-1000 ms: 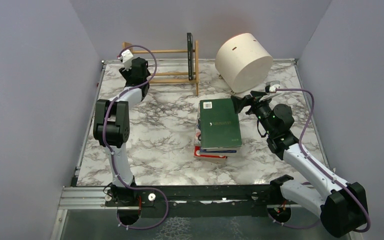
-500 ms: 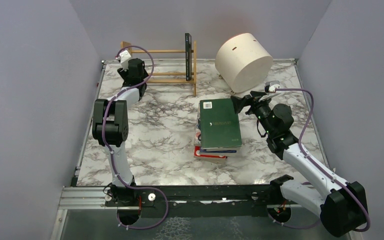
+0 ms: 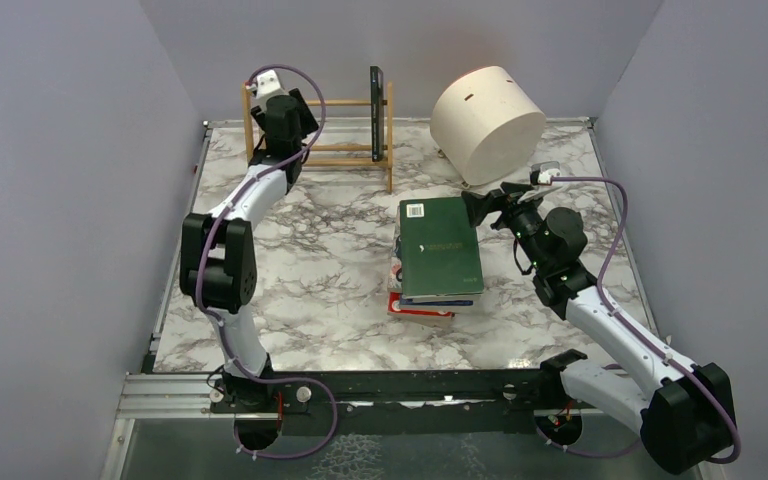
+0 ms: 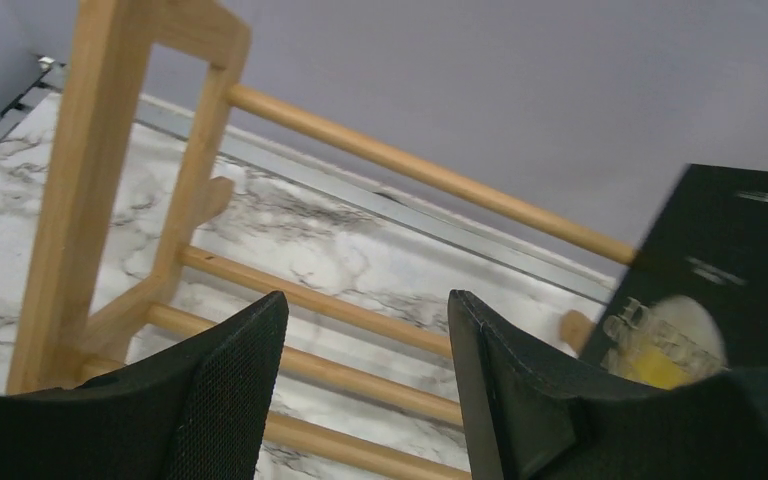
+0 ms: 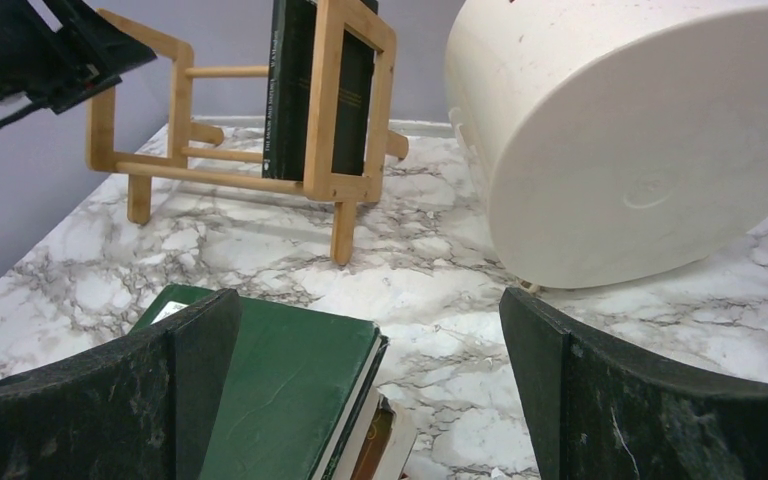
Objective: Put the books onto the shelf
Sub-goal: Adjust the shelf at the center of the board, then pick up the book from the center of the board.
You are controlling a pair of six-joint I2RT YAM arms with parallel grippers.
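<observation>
1. The left pincer (image 4: 365, 300) is spread apart and has nothing in it. It hangs in the air by the left end of the shelf (image 3: 335, 148). From its own camera, the wooden rods (image 4: 430, 175) of the shelf show in the gap between its two fingers.
2. The right pincer (image 5: 367, 300) is spread very wide and holds nothing. It is just beside the far right corner of the pile of books (image 3: 438, 262). It does not touch the pile.
3. The shelf stands at the far edge of the desk (image 3: 310, 260), closer to the far left corner.
4. One black book (image 3: 378, 112) stands straight up in the shelf, right by its right end.
5. The pile of books lies flat near the middle of the desk, a bit toward the right edge. A dark green book (image 3: 442, 245) is on top, with a white label (image 3: 416, 211) at its far left corner. A red book (image 3: 415, 309) peeks out at the bottom.
6. A big cream drum (image 3: 488, 112) lies on its side in the far right corner of the desk. It is near the shelf but not touching it.
</observation>
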